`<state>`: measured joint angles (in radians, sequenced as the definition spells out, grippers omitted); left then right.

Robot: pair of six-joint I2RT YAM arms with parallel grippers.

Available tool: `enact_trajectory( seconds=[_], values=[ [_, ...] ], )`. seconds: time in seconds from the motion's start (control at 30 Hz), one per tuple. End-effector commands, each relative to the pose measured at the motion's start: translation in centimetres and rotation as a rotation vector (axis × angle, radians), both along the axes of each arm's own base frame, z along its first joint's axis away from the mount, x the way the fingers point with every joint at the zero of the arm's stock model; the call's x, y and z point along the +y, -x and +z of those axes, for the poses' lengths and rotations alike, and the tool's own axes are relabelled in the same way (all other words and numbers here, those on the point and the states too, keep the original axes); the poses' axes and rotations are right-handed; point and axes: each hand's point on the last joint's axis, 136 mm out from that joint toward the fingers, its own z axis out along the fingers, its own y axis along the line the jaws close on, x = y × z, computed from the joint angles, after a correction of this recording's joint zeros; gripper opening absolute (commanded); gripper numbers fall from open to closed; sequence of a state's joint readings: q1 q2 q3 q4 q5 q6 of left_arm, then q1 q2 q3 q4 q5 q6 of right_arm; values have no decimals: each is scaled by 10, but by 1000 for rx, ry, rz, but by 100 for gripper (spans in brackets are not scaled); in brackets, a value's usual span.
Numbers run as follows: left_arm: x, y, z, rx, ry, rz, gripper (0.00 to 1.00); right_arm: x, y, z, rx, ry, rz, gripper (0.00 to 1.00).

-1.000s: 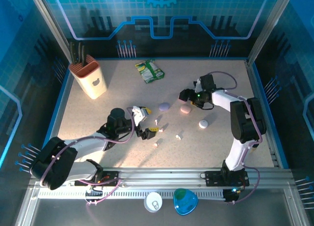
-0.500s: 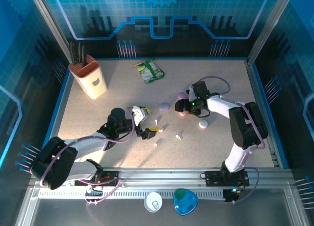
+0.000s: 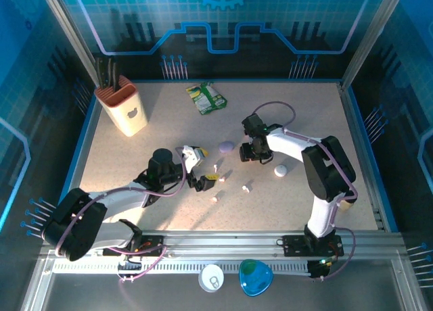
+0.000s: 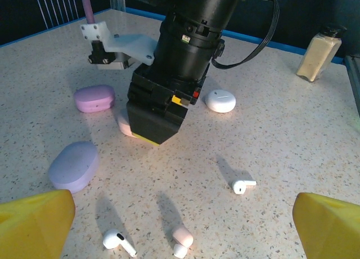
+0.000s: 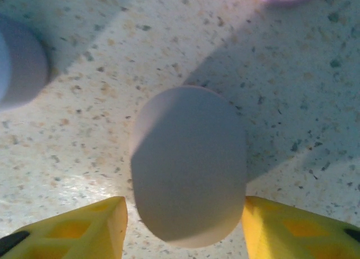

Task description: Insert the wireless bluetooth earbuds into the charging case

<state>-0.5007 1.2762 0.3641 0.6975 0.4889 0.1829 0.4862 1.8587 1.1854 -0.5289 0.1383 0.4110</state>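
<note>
A pink charging case lies flat on the speckled table, and my right gripper is down over it with a yellow finger at each side. From the left wrist view the right gripper covers most of that case. My left gripper hangs open above the table, nothing between its fingers. Below it lie four wireless bluetooth earbuds: two white ones and two pink ones. From above, the left gripper sits left of the right gripper.
A lavender case, a purple case and a white case lie close around the right gripper. A knife block stands back left, a green packet at the back, and a small bottle further off.
My right arm has swung left and come down over the pink case, and its fingers are closing toward the case's sides. The left arm has stayed still and open.
</note>
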Motion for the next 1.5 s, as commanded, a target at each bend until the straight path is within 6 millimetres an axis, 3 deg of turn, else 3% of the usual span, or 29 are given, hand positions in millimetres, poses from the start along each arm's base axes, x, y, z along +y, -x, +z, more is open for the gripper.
enact_trajectory(
  seconds=[0.0, 0.43, 0.63, 0.93, 1.03, 1.2, 1.47],
  values=[
    [0, 1, 3, -1, -3, 5, 99, -11, 2, -2, 17, 85, 4, 53],
    [-2, 1, 3, 6, 0, -4, 99, 2, -8, -8, 26, 47, 50, 59],
    [-2, 1, 2, 11, -2, -5, 99, 0, -12, -7, 28, 60, 56, 56],
    [-2, 1, 3, 9, 0, -5, 99, 2, -11, 2, 19, 35, 84, 42],
    [-1, 1, 6, -2, 14, 0, 99, 10, -5, 14, 2, -19, 134, 41],
    [-5, 3, 18, -11, 51, -26, 99, 26, 14, 49, -74, -102, 336, 38],
    [-18, 19, 40, -22, 133, -156, 99, 46, 74, 124, -262, -185, 670, 35]
  ],
)
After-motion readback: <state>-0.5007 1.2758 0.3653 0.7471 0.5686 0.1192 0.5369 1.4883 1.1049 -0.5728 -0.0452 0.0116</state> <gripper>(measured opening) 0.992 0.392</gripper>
